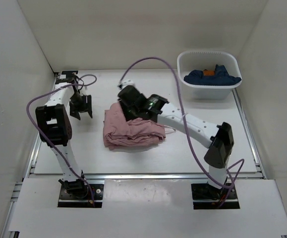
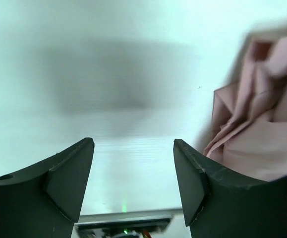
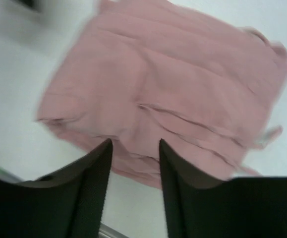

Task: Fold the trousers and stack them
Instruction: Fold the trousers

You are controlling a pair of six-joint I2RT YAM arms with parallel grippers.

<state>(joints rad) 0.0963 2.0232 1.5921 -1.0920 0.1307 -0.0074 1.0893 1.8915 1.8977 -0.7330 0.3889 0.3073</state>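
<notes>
The dusty-pink trousers [image 1: 132, 131] lie folded in a compact bundle in the middle of the table. My left gripper [image 1: 82, 112] hovers just left of the bundle, apart from it. In the left wrist view it [image 2: 133, 166] stands open over bare table, with the trousers [image 2: 262, 134] off to the right. My right gripper [image 1: 127, 106] hangs over the bundle's far edge. Seen from the right wrist, the gripper [image 3: 135, 148] is open above the trousers [image 3: 173, 84], and no fabric is pinched between its fingers [image 3: 96, 173].
A white basket [image 1: 183, 62] stands at the back right and holds a dark blue garment [image 1: 217, 77] with an orange tag. White walls enclose the table on three sides. Purple cables loop above both arms.
</notes>
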